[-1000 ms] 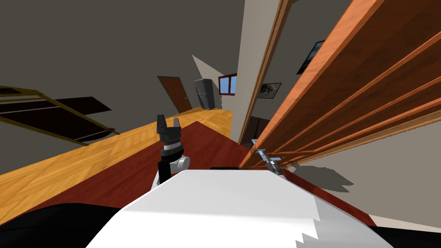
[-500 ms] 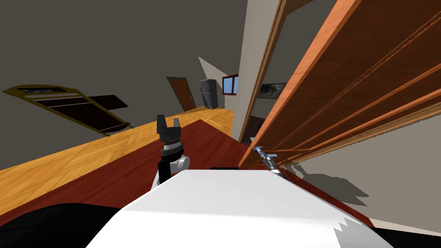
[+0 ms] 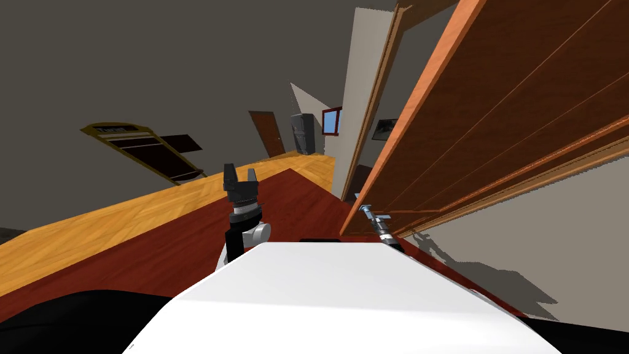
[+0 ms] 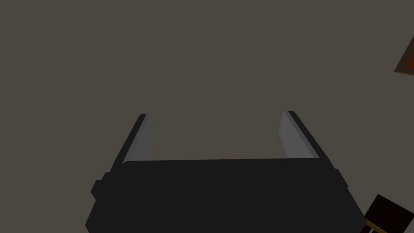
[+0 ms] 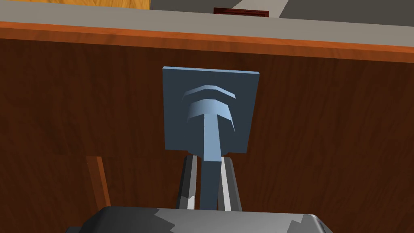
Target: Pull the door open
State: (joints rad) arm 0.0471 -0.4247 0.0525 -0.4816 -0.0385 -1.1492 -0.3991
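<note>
Door swung wider – R tool clamped on lever handle, L tool raised, spread open

Home hallway: wooden door, framed picture

The left gripper is shown as a black box with two thin, light grey, blade-like fingers, each edged in black along its outer side. Behind that box, a short ribbed collar of pale grey rings is fitted. Behind the collar come a rounded white joint cap and a black forearm segment. The right gripper is built on a dark grey box mottled with paler grey patches. Its narrow grey fingers are streaked with white.
</note>
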